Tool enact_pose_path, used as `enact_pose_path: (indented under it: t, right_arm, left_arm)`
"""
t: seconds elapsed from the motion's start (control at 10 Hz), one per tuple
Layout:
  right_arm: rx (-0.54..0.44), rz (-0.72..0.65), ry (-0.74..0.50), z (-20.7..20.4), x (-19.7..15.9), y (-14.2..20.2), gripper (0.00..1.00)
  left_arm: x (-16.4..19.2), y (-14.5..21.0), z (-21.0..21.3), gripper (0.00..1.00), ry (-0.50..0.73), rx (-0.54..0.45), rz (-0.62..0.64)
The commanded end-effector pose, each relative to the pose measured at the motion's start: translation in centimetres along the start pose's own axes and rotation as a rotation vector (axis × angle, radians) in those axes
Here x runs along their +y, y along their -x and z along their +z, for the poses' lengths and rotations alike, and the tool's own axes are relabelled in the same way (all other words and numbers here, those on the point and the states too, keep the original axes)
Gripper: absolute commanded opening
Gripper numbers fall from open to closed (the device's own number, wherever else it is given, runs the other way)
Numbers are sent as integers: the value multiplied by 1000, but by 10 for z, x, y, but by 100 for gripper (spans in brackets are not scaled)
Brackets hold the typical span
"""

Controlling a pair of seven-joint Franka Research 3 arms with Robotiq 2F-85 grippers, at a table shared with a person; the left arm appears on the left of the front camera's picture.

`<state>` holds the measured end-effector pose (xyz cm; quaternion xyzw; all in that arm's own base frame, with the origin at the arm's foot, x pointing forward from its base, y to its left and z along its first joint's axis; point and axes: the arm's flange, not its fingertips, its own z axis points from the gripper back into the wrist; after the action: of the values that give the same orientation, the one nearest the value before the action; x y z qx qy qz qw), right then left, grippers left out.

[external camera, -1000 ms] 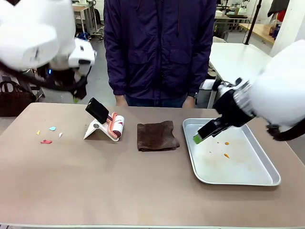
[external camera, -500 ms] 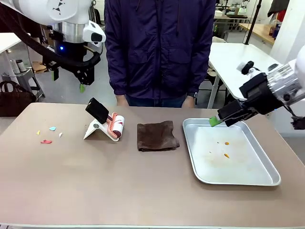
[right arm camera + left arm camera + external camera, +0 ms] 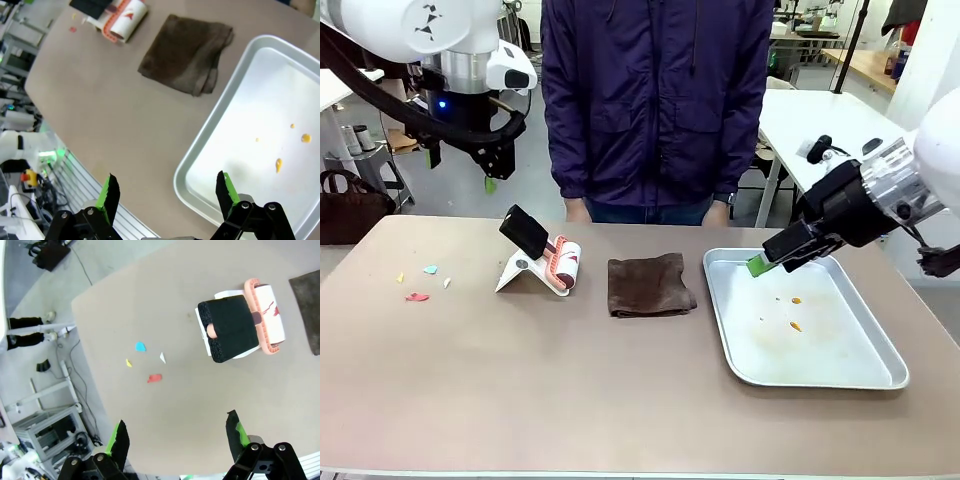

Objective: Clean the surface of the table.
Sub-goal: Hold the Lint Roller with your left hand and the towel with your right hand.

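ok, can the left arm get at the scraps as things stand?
Probably yes: the left gripper hangs open high up, with nothing between it and the scraps on bare table, clear of the roller.

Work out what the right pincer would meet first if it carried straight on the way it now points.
Most likely the bare table between the brown cloth and the metal tray; nothing stands nearer the open right pincer. Depth is unclear, so it might catch the tray's rim instead.
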<state>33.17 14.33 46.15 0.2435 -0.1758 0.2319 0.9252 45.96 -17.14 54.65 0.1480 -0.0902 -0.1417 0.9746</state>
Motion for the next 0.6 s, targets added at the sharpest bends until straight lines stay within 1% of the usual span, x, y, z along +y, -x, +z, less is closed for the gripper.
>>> enact_pose_path:
  t: [0.0, 0.2, 0.3, 0.4, 0.5]
  right_arm:
    - [-3, 2, -11, 0, -3, -2, 100]
    - [-3, 2, -11, 0, -3, -2, 100]
    - [-2, -4, 2, 1, -2, 0, 100]
    - [11, 53, -58, 4, 1, 2, 100]
    - [-39, 63, -155, 13, -4, 13, 100]
  left_arm:
    - [3, 5, -4, 100, -14, -16, 8]
    - [3, 5, -4, 100, -14, -16, 8]
    - [0, 0, -1, 100, -1, 1, 0]
    - [6, 5, 0, 100, 182, 24, -131]
    - [29, 10, 1, 100, 416, 29, -214]
